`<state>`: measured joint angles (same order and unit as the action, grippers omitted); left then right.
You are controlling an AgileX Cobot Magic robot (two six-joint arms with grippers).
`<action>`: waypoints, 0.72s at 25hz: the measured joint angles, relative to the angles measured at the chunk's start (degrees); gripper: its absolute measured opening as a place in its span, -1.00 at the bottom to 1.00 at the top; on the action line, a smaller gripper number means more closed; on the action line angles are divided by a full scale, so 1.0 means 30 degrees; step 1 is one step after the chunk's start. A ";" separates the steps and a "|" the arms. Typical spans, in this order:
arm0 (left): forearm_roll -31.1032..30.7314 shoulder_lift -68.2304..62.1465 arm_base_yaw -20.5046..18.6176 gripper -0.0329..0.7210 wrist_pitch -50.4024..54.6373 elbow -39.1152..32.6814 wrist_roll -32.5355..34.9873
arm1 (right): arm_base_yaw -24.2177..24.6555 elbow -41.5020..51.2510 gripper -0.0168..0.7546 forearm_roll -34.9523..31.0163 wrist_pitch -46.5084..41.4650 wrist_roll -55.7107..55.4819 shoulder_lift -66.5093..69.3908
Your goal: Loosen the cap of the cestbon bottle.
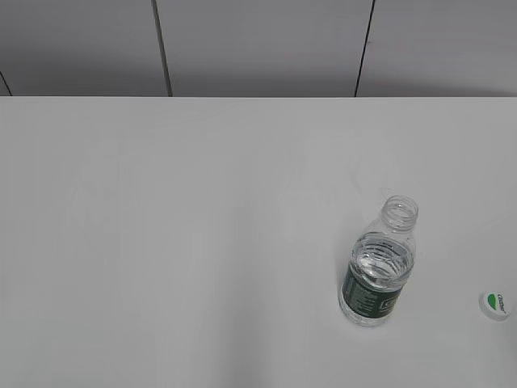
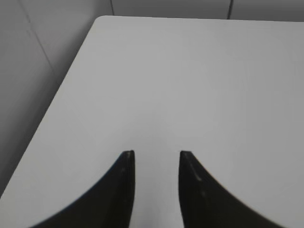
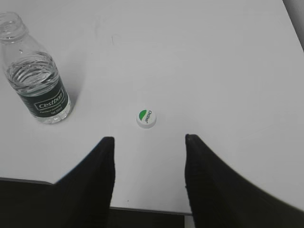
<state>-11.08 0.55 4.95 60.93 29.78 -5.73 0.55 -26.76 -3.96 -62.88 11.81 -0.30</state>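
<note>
Nothing is being found between the cap [image 3: 146, 118], lying alone on the white tabletop [image 1: 202, 242], and the cestbon bottle [image 1: 377, 267], standing upright, uncapped and partly water-filled, well apart. The left claw [image 2: 156, 153] and right claw [image 3: 149, 137] are being held released, empty.

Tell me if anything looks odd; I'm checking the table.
The small green-and-white plastic cap lies on the white table, apart from the upright clear plastic water bottle, whose neck is open. No spill shows.

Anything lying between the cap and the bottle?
No. Bare white table separates the cap from the bottle, clearest in the right wrist view.
</note>
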 joint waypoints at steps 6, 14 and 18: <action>-0.0022 0.0000 -0.0804 -0.26 0.0000 0.0000 0.0000 | 0.0000 0.0000 0.02 -0.0055 0.0000 0.0000 0.0000; -0.0022 0.0000 -0.0823 -0.27 0.0000 0.0000 0.0007 | 0.0000 0.0000 0.02 -0.0072 0.0000 0.0000 0.0000; -0.0022 0.0000 -0.0823 -0.28 0.0000 0.0000 0.0007 | 0.0000 0.0000 0.02 -0.0072 0.0000 0.0000 0.0000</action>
<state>-11.15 0.55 2.48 60.93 29.78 -5.71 0.55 -26.76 -4.17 -62.88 11.81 -0.30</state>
